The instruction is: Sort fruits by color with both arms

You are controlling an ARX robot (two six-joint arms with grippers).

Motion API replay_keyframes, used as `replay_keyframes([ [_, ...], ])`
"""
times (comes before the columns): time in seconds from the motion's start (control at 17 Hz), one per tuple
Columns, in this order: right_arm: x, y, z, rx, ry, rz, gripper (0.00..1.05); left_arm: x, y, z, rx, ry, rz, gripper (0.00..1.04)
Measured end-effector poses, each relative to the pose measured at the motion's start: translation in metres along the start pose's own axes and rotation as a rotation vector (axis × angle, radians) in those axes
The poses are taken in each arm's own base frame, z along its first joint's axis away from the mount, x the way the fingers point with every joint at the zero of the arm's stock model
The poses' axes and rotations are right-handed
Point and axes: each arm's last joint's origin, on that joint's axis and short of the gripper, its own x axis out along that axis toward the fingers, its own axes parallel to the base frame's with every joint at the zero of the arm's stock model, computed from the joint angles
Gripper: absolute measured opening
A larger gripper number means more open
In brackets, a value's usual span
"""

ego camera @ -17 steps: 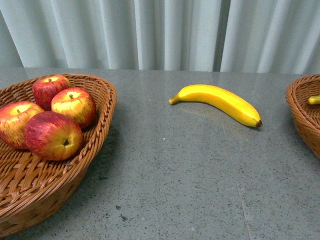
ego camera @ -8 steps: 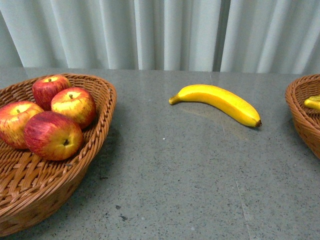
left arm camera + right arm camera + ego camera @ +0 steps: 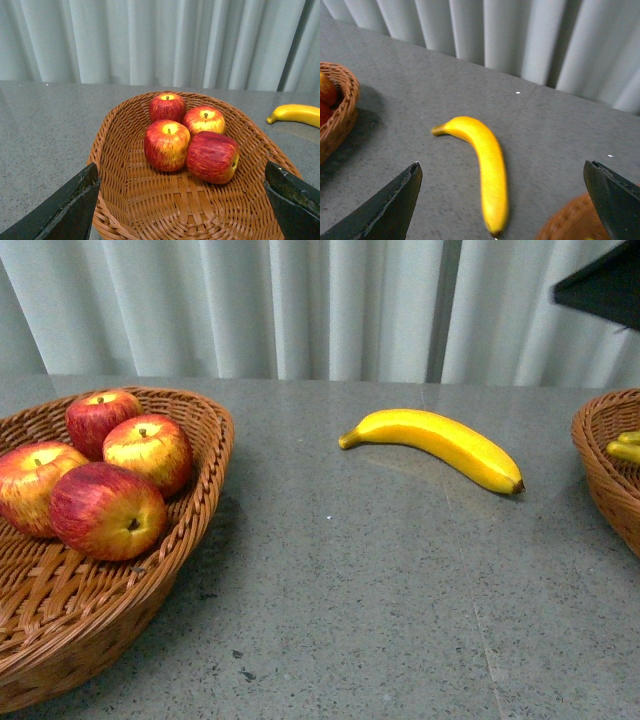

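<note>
Left gripper (image 3: 181, 169): fingers (image 3: 65, 210) spread wide apart, nothing held; faces the left basket (image 3: 195, 535), with the apples framed between the fingers.
Right gripper (image 3: 501, 167): fingers spread wide apart, nothing held; off to the right of the loose banana (image 3: 430, 445), clear of it.
Right arm (image 3: 605, 285): black angular part in the upper right corner of the front view.
Apples (image 3: 105, 510): 4, red streaked with yellow, bunched and touching inside the left basket; 3 stem-up, the nearest tipped on its side.
Loose banana: flat on the table (image 3: 350, 620) between the 2 baskets, well apart from both; stem end toward the left basket, brown tip toward the right basket (image 3: 600, 475).
Yellow fruit (image 3: 625, 451): inside the right basket, cut off by the frame edge.
Table: grey, speckled.
Curtain (image 3: 300, 310): pale, pleated, behind the table.
</note>
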Motion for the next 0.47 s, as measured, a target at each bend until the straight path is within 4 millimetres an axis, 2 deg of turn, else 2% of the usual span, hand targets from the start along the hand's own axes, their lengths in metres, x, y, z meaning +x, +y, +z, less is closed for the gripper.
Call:
replay_keyframes([
  [0.12, 0.047, 0.027, 0.001, 0.001, 0.061, 0.068, 0.98, 0.000, 0.000, 0.000, 0.000, 0.000, 0.000, 0.98],
  [0.24, 0.078, 0.040, -0.002, -0.008, 0.119, 0.100, 0.98, 0.000, 0.000, 0.000, 0.000, 0.000, 0.000, 0.98],
  [0.35, 0.101, 0.040, -0.007, -0.024, 0.176, 0.105, 0.98, 0.000, 0.000, 0.000, 0.000, 0.000, 0.000, 0.98],
  [0.47, 0.117, 0.037, -0.010, -0.033, 0.211, 0.099, 0.98, 0.000, 0.000, 0.000, 0.000, 0.000, 0.000, 0.98],
])
